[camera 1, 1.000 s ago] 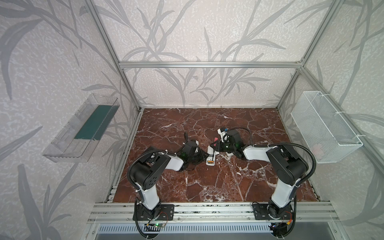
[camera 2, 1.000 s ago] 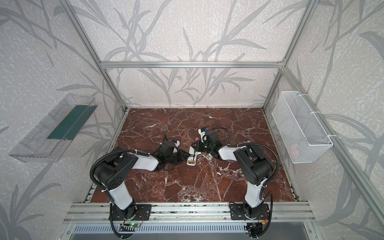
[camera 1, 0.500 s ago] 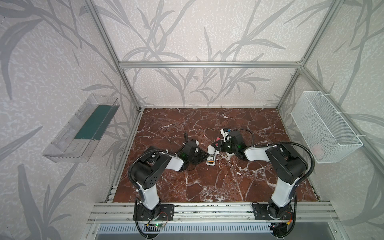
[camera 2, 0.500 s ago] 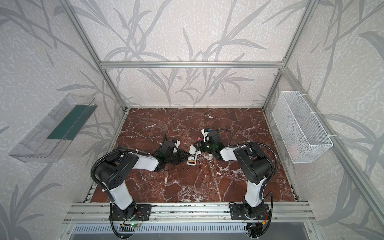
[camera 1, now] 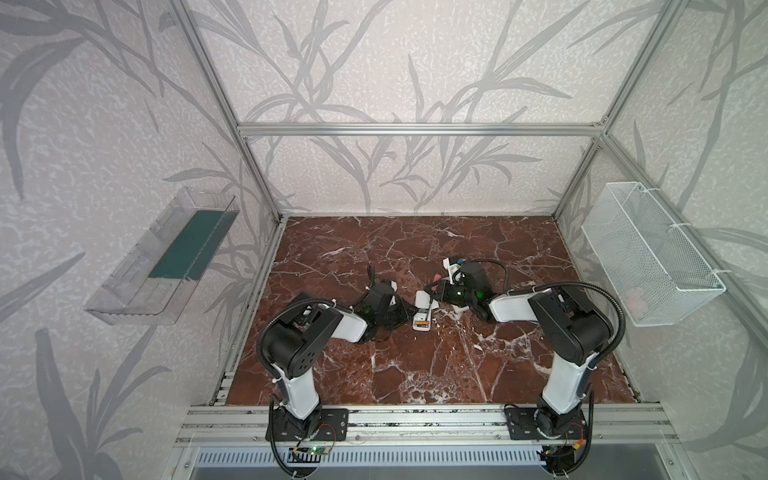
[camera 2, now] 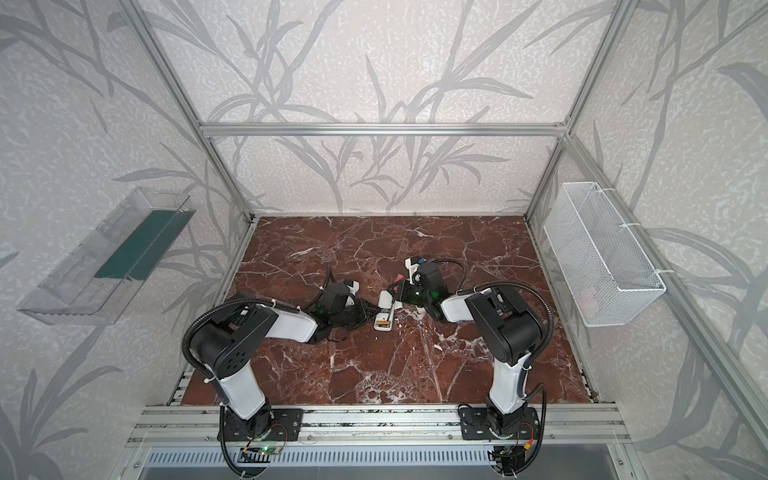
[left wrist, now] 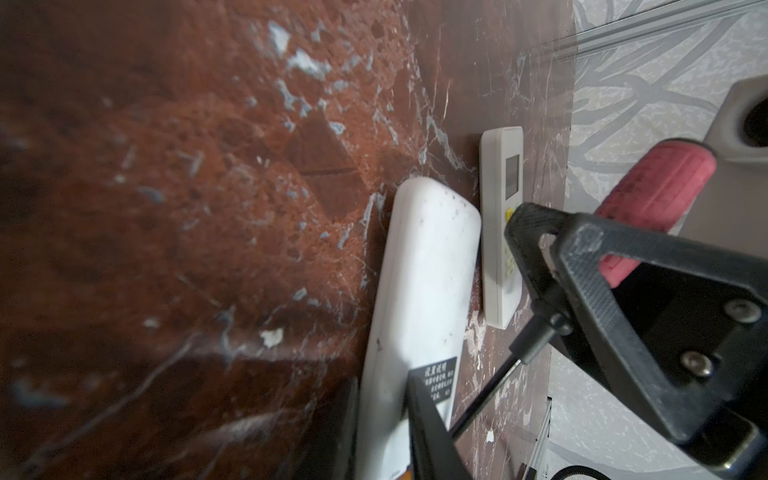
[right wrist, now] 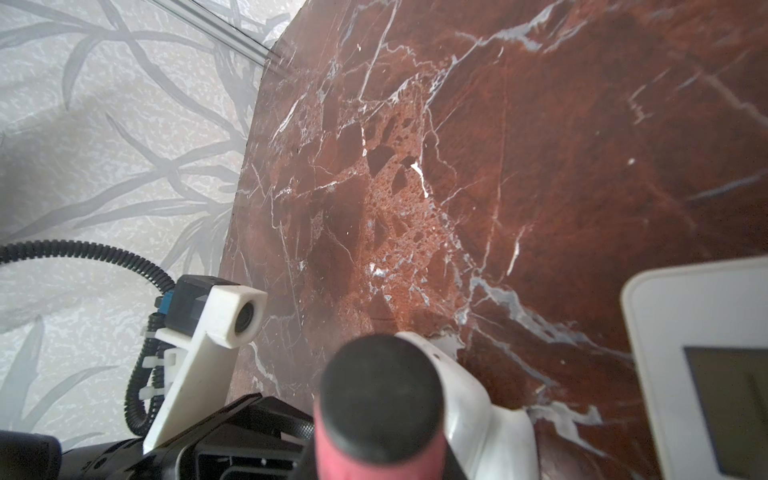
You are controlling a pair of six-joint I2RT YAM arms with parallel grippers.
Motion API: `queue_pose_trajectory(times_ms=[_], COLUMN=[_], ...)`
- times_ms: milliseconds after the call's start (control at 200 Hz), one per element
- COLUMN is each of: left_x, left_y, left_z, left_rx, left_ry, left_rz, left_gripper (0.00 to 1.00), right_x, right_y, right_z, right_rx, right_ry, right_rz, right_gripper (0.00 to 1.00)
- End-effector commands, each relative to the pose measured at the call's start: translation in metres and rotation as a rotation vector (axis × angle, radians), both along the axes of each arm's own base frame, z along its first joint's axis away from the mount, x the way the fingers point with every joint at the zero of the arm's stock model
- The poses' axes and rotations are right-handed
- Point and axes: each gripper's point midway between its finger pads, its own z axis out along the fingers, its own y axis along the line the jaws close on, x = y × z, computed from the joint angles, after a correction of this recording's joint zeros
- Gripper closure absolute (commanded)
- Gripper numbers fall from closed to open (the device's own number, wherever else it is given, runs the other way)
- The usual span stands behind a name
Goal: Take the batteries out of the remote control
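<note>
The white remote control (camera 1: 423,300) lies face down mid-table in both top views, and a yellow-orange battery (camera 1: 421,323) shows in its open near end. My left gripper (camera 1: 409,311) is part open at the remote, as its fingers (left wrist: 428,432) show in the left wrist view along the remote control (left wrist: 419,282). My right gripper (camera 1: 435,290) is shut on a pink-handled screwdriver (left wrist: 656,187). The screwdriver's thin shaft (left wrist: 490,390) slants down close beside the remote. In the right wrist view the screwdriver handle (right wrist: 380,399) hides the fingers and most of the remote control (right wrist: 478,399).
A second white remote (left wrist: 500,224) with a small display lies beside the first, close under my right arm; the same second remote (right wrist: 702,365) fills a corner of the right wrist view. A wire basket (camera 1: 648,257) hangs on the right wall and a clear tray (camera 1: 166,262) on the left.
The right wrist has shifted slightly to the right with the screwdriver. The left gripper and the remote at its fingers have stayed in place.
</note>
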Motion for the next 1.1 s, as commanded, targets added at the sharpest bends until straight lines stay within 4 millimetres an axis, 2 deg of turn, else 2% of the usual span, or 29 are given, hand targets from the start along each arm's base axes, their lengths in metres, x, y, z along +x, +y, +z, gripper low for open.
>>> queue_pose_trajectory(times_ms=[0,635,1096], left_x=[-0.035,-0.036,-0.036], left_y=[0.028,0.028,0.027], left_z=[-0.058,-0.059,-0.06], left_rx=[0.146,0.139,0.132], left_ry=[0.19,0.191,0.192], left_rz=[0.021,0.023,0.025], left_gripper=[0.78,0.78,0.79], right_x=[0.005,0.004,0.003], right_y=[-0.003,-0.001,-0.001], right_z=[0.011,0.018,0.034], right_rx=[0.01,0.042,0.044], right_ry=[-0.044,-0.046,-0.075], right_rz=[-0.009,-0.004,-0.001], right_gripper=[1.0,1.0,1.0])
